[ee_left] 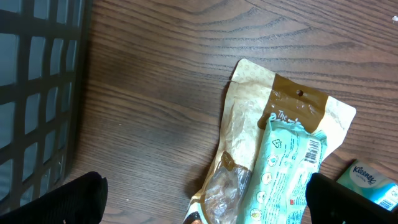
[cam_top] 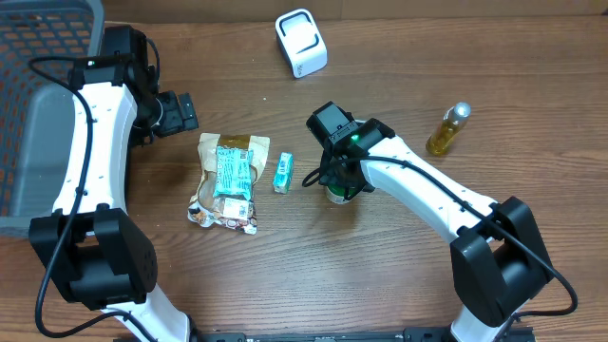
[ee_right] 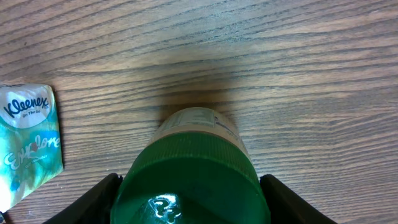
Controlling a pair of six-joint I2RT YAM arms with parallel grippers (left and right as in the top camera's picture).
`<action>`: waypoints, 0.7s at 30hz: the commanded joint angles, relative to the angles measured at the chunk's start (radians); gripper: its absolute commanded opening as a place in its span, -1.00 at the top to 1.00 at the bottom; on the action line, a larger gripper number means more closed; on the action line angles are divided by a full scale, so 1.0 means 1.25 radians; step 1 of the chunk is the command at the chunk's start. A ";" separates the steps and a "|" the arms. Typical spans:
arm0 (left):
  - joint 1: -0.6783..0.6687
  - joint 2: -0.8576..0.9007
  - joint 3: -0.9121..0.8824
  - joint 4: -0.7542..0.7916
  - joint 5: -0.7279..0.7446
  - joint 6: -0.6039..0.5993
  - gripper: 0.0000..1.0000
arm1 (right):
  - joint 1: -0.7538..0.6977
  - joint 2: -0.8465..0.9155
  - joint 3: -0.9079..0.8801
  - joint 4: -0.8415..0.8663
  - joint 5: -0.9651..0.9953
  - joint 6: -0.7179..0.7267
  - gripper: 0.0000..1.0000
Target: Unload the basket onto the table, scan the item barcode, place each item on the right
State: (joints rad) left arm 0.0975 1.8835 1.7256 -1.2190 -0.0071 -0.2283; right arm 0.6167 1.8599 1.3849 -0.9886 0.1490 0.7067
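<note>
A green-capped bottle is seen standing upright on the wooden table, just beside a small Kleenex pack and well apart from the white scanner at the far edge. It is pinched at the cap by the right gripper, whose fingers are pressed against either side. The left gripper is held with fingers spread wide above bare wood, between a dark basket and a brown pouch on which a teal packet is laid

Count: 1 green-capped bottle, 1 amber bottle, 1 tissue pack, 1 brown pouch, 1 teal packet, 1 scanner, 1 basket.
</note>
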 commanded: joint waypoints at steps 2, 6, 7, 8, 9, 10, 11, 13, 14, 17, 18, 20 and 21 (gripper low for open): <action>-0.005 -0.005 -0.004 0.001 0.006 0.012 -0.99 | -0.007 -0.001 0.009 -0.003 0.005 0.000 -0.17; -0.005 -0.005 -0.004 0.001 0.006 0.012 -0.99 | -0.007 -0.001 0.009 -0.004 0.005 0.000 -0.30; -0.005 -0.005 -0.004 0.001 0.006 0.012 -0.99 | -0.007 -0.001 0.009 -0.003 0.005 0.000 -0.32; -0.005 -0.005 -0.004 0.001 0.006 0.012 -0.99 | -0.007 -0.001 0.008 -0.003 0.005 0.000 -0.33; -0.005 -0.005 -0.004 0.001 0.006 0.012 -0.99 | -0.007 -0.001 0.008 -0.003 0.005 0.000 -0.36; -0.005 -0.005 -0.004 0.001 0.006 0.012 -0.99 | -0.007 -0.001 0.008 -0.003 0.005 0.000 -0.39; -0.005 -0.005 -0.004 0.001 0.006 0.012 -0.99 | -0.007 -0.001 0.008 -0.003 0.005 0.000 -0.42; -0.005 -0.005 -0.004 0.001 0.006 0.012 -0.99 | -0.007 -0.001 0.009 -0.004 0.005 0.000 -0.50; -0.005 -0.005 -0.004 0.001 0.006 0.012 -0.99 | -0.007 -0.001 0.009 -0.004 0.005 0.000 -0.55; -0.005 -0.005 -0.004 0.001 0.006 0.012 -0.99 | -0.007 -0.001 0.009 -0.004 0.005 -0.011 -0.58; -0.005 -0.005 -0.004 0.001 0.006 0.012 -0.99 | -0.007 -0.001 0.009 -0.004 0.005 -0.023 -0.61; -0.005 -0.005 -0.004 0.001 0.006 0.012 -0.99 | -0.008 -0.001 0.016 -0.011 0.005 -0.027 -0.71; -0.005 -0.005 -0.004 0.000 0.006 0.012 -0.99 | -0.008 -0.001 0.020 -0.015 0.005 -0.027 -0.72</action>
State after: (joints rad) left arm 0.0975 1.8835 1.7256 -1.2190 -0.0067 -0.2283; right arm 0.6151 1.8599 1.3849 -0.9993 0.1463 0.6880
